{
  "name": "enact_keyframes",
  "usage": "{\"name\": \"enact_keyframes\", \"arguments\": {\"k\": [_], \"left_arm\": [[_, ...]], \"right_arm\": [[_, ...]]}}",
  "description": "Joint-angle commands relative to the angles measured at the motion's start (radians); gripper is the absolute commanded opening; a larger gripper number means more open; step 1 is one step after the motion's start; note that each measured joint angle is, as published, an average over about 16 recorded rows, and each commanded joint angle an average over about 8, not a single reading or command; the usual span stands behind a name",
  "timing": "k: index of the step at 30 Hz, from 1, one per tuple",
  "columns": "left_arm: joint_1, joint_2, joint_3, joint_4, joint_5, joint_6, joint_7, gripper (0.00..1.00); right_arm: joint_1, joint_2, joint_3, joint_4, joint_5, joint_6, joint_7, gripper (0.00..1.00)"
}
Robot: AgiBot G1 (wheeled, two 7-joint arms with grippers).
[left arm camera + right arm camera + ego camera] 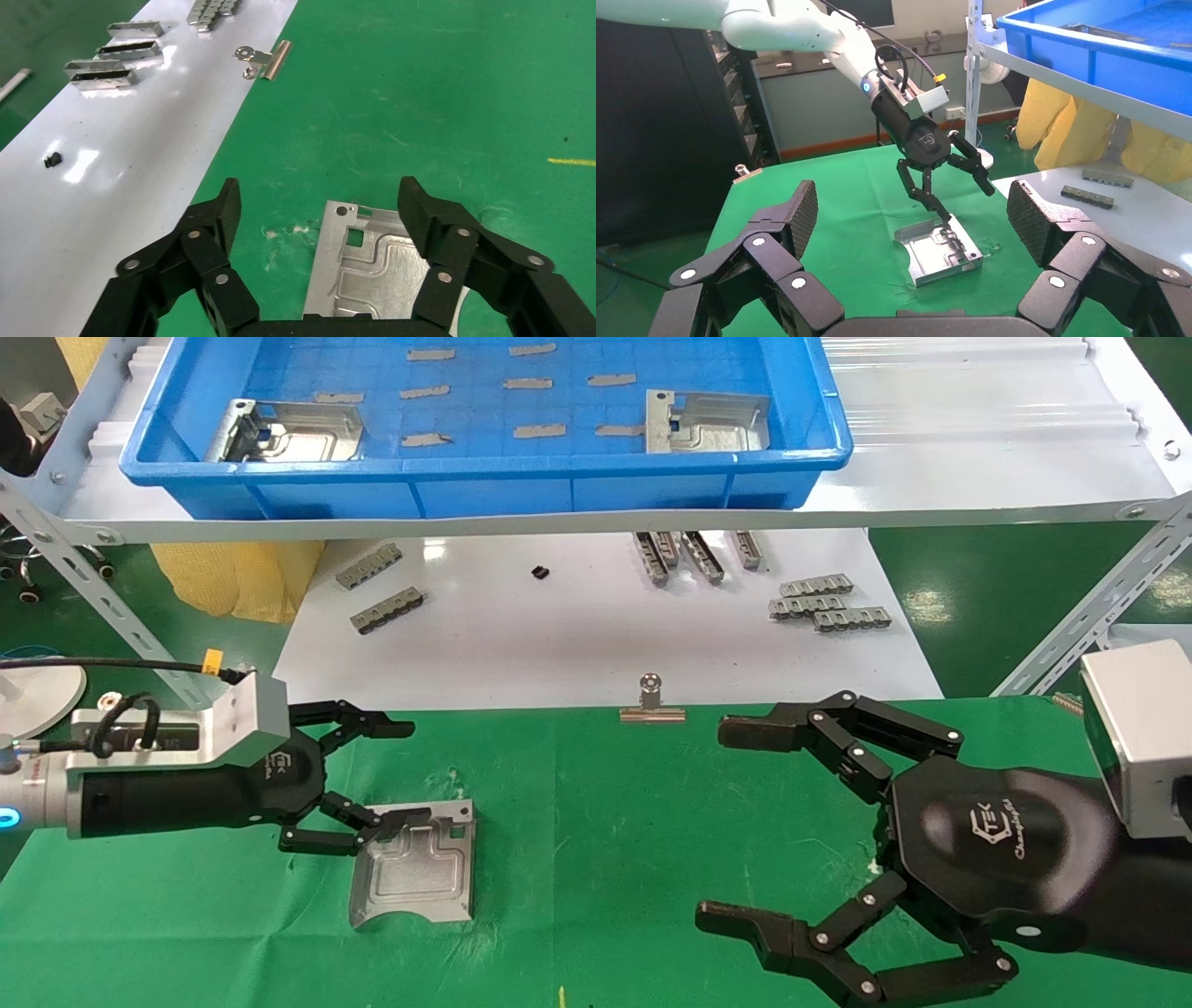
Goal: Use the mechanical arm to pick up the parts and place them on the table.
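A shiny silver part (414, 873) lies flat on the table's green cloth (605, 822), left of the middle. It also shows in the left wrist view (365, 267) and the right wrist view (940, 253). My left gripper (405, 775) is open just over the part's far-left corner. One fingertip (942, 213) is at the part's flange and the other is up in the air; it grips nothing. My right gripper (726, 826) is wide open and empty above the cloth on the right. Two more parts (289, 430) (712, 421) lie in the blue bin (484, 477).
The blue bin stands on a white shelf board (978, 458) and also holds thin grey strips (540, 430). Grey toothed bars (824, 603) lie on the glossy white tabletop (577, 635) below. A binder clip (652, 705) sits at the cloth's far edge. Slotted shelf struts (1090, 617) stand at both sides.
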Motion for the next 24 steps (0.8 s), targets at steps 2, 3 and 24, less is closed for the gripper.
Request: {"name": "enact_keyframes", "arguments": {"k": [2, 3, 24], "left_arm": [[0.002, -0.002, 0.0, -0.016, 0.003, -0.002, -0.002, 1.0], [0.01, -0.007, -0.007, -0.031, -0.004, -0.002, -0.013, 1.0], [0.219, -0.13, -0.171, -0.47, -0.143, -0.038, -0.279, 1.0]], "right_arm": [[0.0, 0.0, 0.0, 0.0, 0.0, 0.0, 0.0, 1.0], [0.0, 0.0, 0.0, 0.0, 0.0, 0.0, 0.0, 1.0], [0.0, 0.0, 0.0, 0.0, 0.0, 0.0, 0.0, 1.0]]}}
